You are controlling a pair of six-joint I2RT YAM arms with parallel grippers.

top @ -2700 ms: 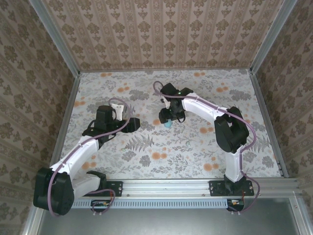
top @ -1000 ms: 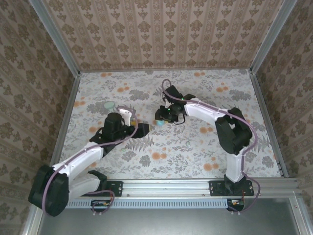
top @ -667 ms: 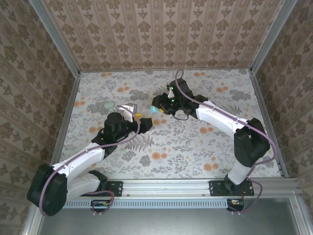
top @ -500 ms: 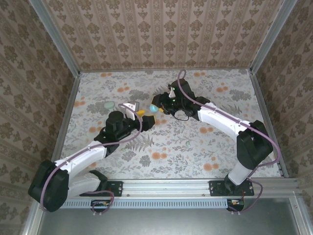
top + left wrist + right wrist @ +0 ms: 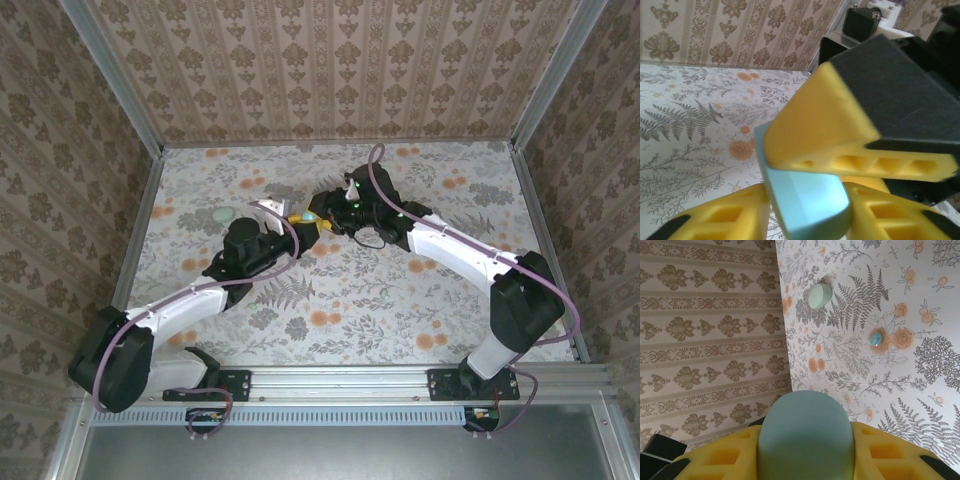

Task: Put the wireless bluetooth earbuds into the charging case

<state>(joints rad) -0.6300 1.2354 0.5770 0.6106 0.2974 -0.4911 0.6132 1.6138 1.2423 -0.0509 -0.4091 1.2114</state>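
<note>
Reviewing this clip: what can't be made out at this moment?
Charging case open or closed: top view, too small and covered by the left gripper and right gripper; right wrist view, cut off by the bottom edge.
Second earbud: one earbud lies on the table; the other's place cannot be told.
Mint oval piece on the table: too small to identify.

Top camera: high behind the arm bases, looking down over the whole bench [image 5: 380, 320]. Left wrist: hard up against left fingers [image 5: 725, 217], charging case [image 5: 805, 200] between them. Right wrist: equally close, right fingers [image 5: 720, 460] flanking seemingly the same case; bench beyond.
</note>
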